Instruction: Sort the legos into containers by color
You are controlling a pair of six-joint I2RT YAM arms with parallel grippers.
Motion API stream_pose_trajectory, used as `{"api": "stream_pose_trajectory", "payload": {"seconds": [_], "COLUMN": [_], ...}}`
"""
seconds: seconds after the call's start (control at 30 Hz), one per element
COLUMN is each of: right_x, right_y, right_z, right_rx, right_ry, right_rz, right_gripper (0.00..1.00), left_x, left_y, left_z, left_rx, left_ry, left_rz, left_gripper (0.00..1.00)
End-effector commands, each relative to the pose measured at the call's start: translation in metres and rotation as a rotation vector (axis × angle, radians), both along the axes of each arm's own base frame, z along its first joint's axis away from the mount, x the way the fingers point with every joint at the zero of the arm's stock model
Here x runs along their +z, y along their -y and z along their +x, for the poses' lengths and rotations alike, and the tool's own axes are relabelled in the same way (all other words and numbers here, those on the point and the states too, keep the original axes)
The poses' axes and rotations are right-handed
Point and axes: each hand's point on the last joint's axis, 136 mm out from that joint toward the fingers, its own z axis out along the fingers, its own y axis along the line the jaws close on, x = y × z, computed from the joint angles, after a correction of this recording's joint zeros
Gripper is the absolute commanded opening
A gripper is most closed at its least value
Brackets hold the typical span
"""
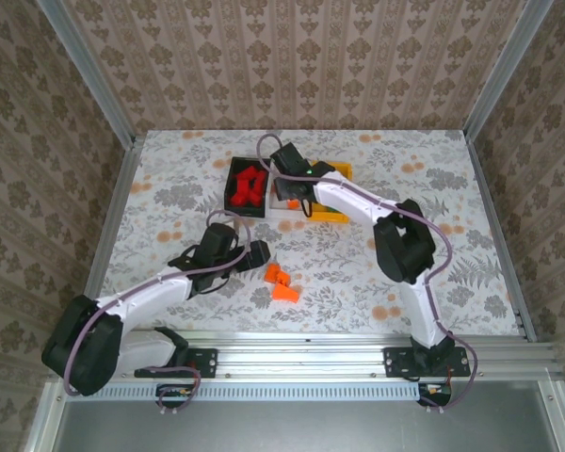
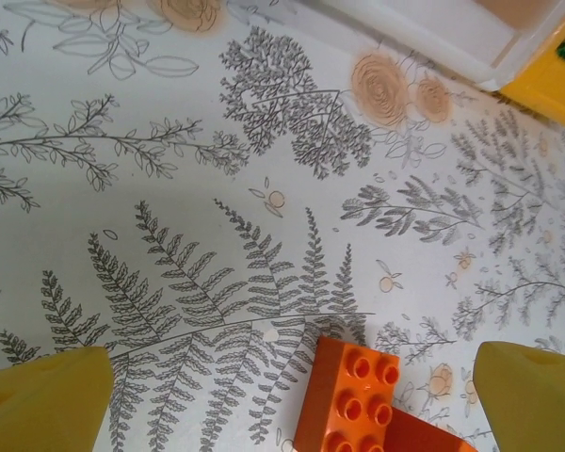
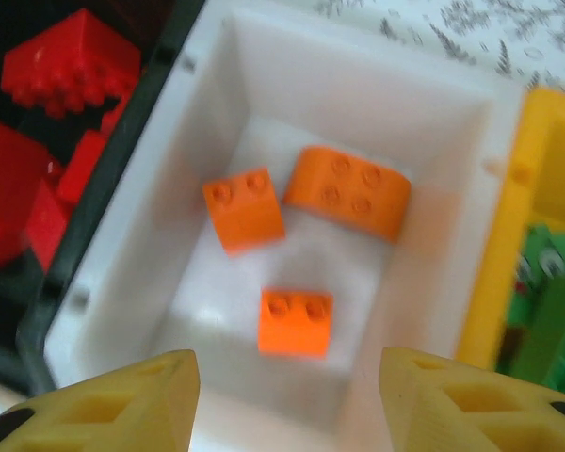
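Hovering my left gripper (image 2: 287, 400), jaws wide apart, over orange brick (image 2: 353, 400) on table (image 2: 169, 235); light, rigid, slick, so I'd pinch its flat sides; right gripper (image 3: 287, 395) parted, empty, above white bin (image 3: 358, 85).

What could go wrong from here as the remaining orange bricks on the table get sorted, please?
1. The left gripper has its open fingers astride an orange brick that touches another orange piece; closing might catch both or knock one aside.
2. The white bin sits tight between the black bin and the yellow bin; an off-centre drop could land among red or green.
3. The right gripper hangs over that bin, so a delivery there might strike it.
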Motion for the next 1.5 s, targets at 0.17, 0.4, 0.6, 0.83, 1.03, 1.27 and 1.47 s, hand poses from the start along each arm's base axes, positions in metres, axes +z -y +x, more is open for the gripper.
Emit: {"api": "stream_pose_trajectory", "payload": {"seconds": [0.17,0.4,0.6,0.83,1.03,1.27,1.47], "right_x": [0.026,-0.023,-0.063,-0.082,-0.081,-0.075,-0.046], "right_y": [-0.017,-0.038,-0.044,-0.050,-0.044,-0.043,-0.040], "right_z": [-0.146,-0.224,-0.241,-0.231,-0.221,-0.217,-0.211], "right_rx": [0.221,0.470,0.500,0.475,0.444,0.434,0.425], "right_ry": [-0.020,-0.177,-0.225,-0.223,-0.184,-0.164,-0.106], "right_rz": [0.106,0.058,-0.028,-0.067,-0.103,-0.117,-0.094], "right_gripper": [0.59,0.59,0.58,0.50,0.40,0.33,0.32], "left_x": [0.020,0.002,-0.006,-0.012,-0.014,-0.010,-0.006], "left_y": [-0.035,-0.055,-0.055,-0.053,-0.056,-0.054,-0.053], "left_z": [-0.013,-0.027,-0.032,-0.038,-0.039,-0.037,-0.035], "left_rx": [0.099,0.195,0.207,0.196,0.200,0.190,0.186], "left_ry": [0.083,0.063,0.030,0.011,0.019,0.030,0.037], "left_rz": [-0.003,-0.082,-0.110,-0.123,-0.117,-0.116,-0.112], "left_gripper": [1.00,1.00,1.00,1.00,1.00,1.00,1.00]}}
